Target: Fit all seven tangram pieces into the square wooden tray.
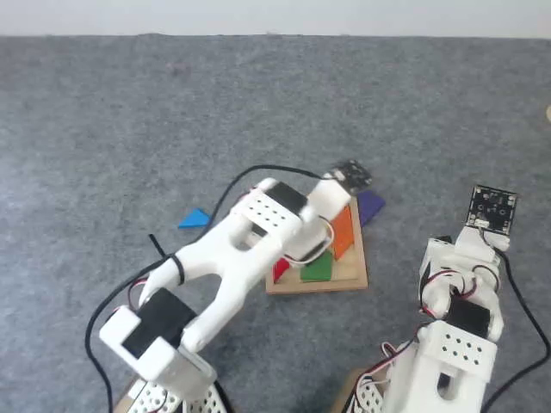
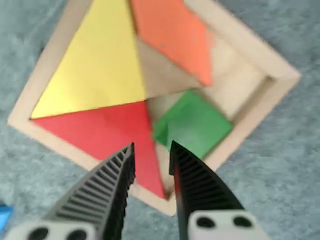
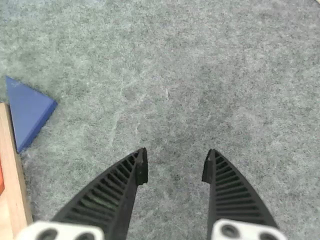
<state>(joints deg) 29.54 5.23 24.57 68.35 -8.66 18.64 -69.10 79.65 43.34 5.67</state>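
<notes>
wooden tray (image 2: 282, 80) with yellow triangle (image 2: 100, 65), red triangle (image 2: 110, 132), green square (image 2: 192, 122) inside; left end effector (image 2: 151, 146) narrow, right end effector (image 3: 176, 151) wide.

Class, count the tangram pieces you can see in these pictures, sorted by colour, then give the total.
yellow piece: 1
orange piece: 1
red piece: 1
green piece: 1
brown piece: 1
light blue piece: 1
purple piece: 1
Total: 7
</notes>
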